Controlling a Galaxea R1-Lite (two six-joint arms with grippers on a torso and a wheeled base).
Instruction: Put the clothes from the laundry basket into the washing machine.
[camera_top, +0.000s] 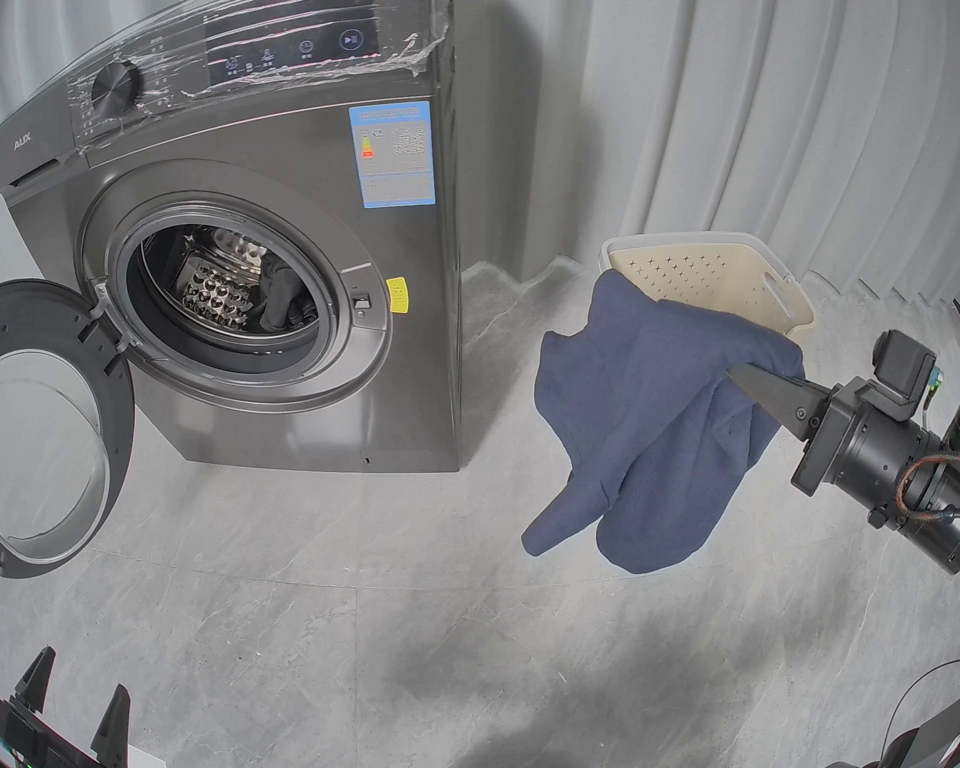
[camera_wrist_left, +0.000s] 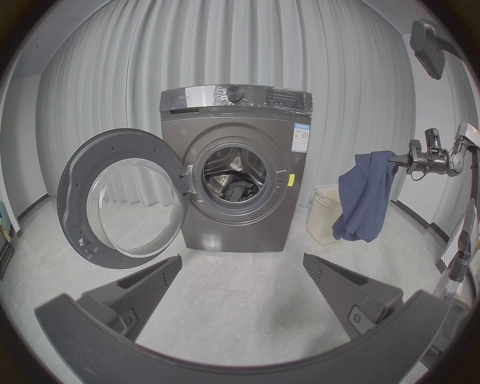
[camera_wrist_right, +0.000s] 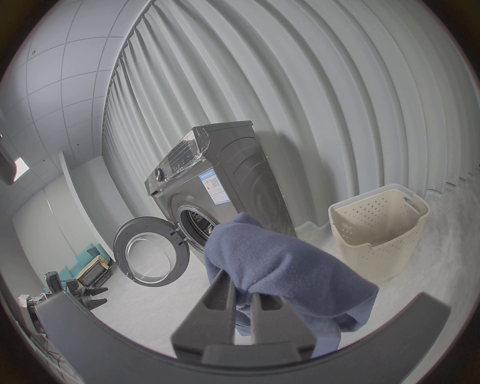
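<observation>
Right end effector (camera_wrist_right: 243, 300) clamped on blue garment (camera_top: 650, 420), left end effector (camera_wrist_left: 241, 260) apart, drum (camera_top: 210, 290) contents (camera_top: 282, 298) probably clothes

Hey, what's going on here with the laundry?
The robot's right gripper is clamped on a dark blue cloth garment, holding it in the air beside the cream perforated plastic laundry basket. The grey front-loading washing machine stands with its round door open and dark clothes already inside. The left gripper hangs open and empty.

The door (camera_top: 40, 310) hangs wide open, leaving the porthole (camera_top: 215, 280) of the washing machine (camera_top: 400, 380) unblocked; dark clothes (camera_top: 285, 300) lie low inside. Bare floor (camera_top: 400, 620) separates machine and laundry basket (camera_top: 720, 275).
</observation>
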